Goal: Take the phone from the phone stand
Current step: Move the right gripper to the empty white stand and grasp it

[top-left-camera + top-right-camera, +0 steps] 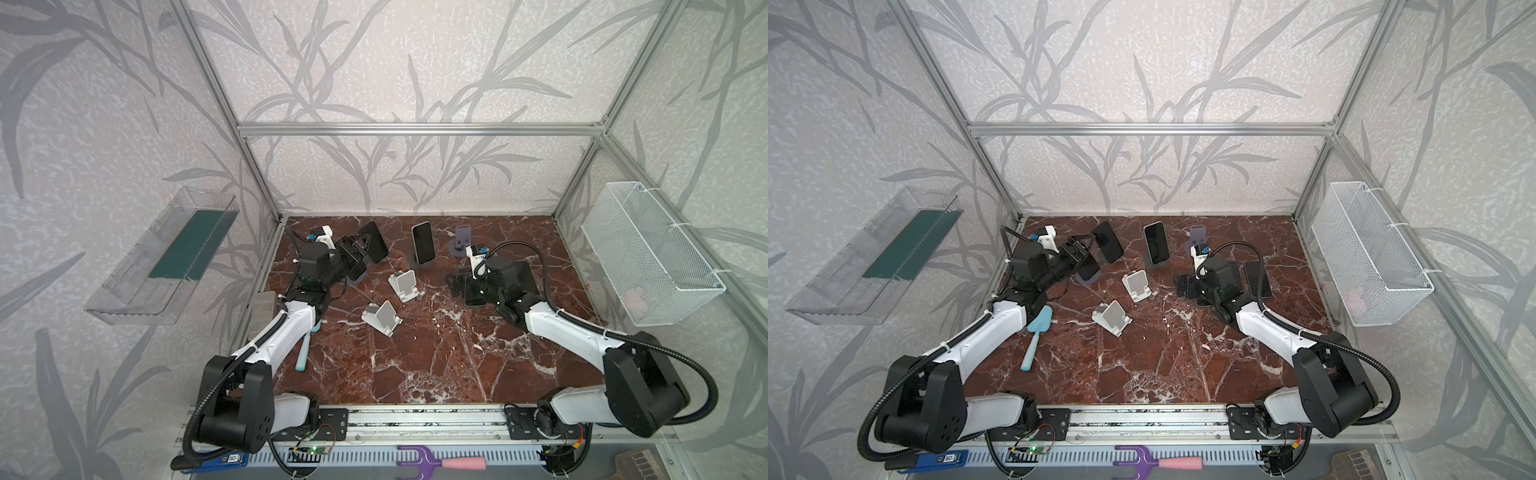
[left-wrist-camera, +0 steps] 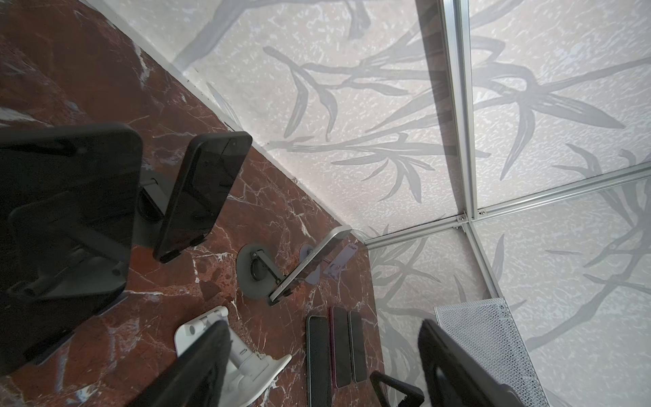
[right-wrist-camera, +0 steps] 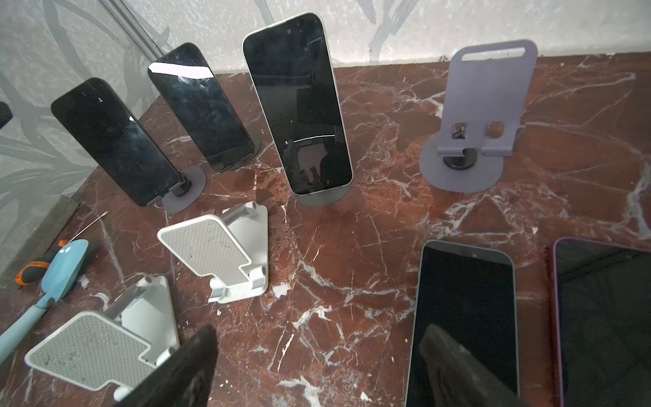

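On walls, mesh basket [image 1: 648, 232] with pink item [image 1: 634, 297], bin [image 1: 124, 291] with green sheet [image 1: 191, 245]

purple phone [image 3: 606, 317] cropped, screwdriver [image 3: 38, 262] partly hidden

- The desk [image 1: 415, 365] is red-brown marble with white veins.
- Two white folding stands [image 1: 402, 284] stand near its middle.
- Three grey round-foot stands [image 3: 190, 188] and a lilac stand [image 3: 472, 116] stand at the back.
- Flat phones [image 3: 465, 317] lie at the right, a blue scoop [image 1: 1036, 332] at the left.
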